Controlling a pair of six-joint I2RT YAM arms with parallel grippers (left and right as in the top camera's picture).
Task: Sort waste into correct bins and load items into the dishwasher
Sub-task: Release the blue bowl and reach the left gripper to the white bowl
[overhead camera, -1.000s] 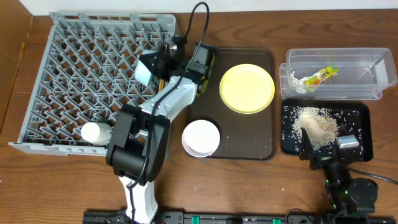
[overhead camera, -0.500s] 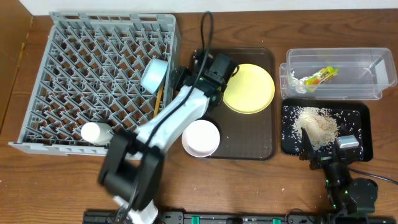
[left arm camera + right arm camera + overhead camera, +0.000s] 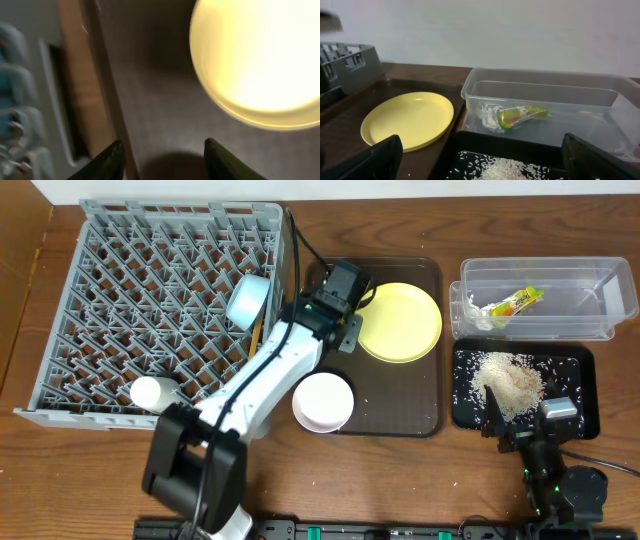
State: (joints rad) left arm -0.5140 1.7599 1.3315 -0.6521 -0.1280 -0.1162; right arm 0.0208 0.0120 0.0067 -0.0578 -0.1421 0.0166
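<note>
My left gripper (image 3: 347,338) (image 3: 162,156) is open and empty, low over the brown tray, just left of the pale yellow plate (image 3: 398,322) (image 3: 260,60) (image 3: 407,120). The white-pinkish bowl (image 3: 323,402) sits on the same tray. The grey dish rack (image 3: 150,290) (image 3: 345,60) holds the light blue bowl (image 3: 247,301), the white cup (image 3: 152,393) and the chopsticks (image 3: 257,332). The clear tub (image 3: 590,305) (image 3: 545,90) holds the green-and-yellow wrapper (image 3: 515,302) (image 3: 522,114). The rice (image 3: 508,380) (image 3: 495,167) lies in the black tray (image 3: 575,370) (image 3: 485,142). My right gripper (image 3: 528,420) (image 3: 480,162) is open and empty at that tray's near edge.
The brown serving tray (image 3: 400,395) (image 3: 160,110) lies between the rack and the two bins. A few stray rice grains lie on the tray and the wooden table (image 3: 400,480) near the bowl. The rack's right wall stands close to my left gripper.
My left gripper has left the blue bowl in the rack's right side and swung right over the brown tray to the plate's left edge. The right arm has not moved.
</note>
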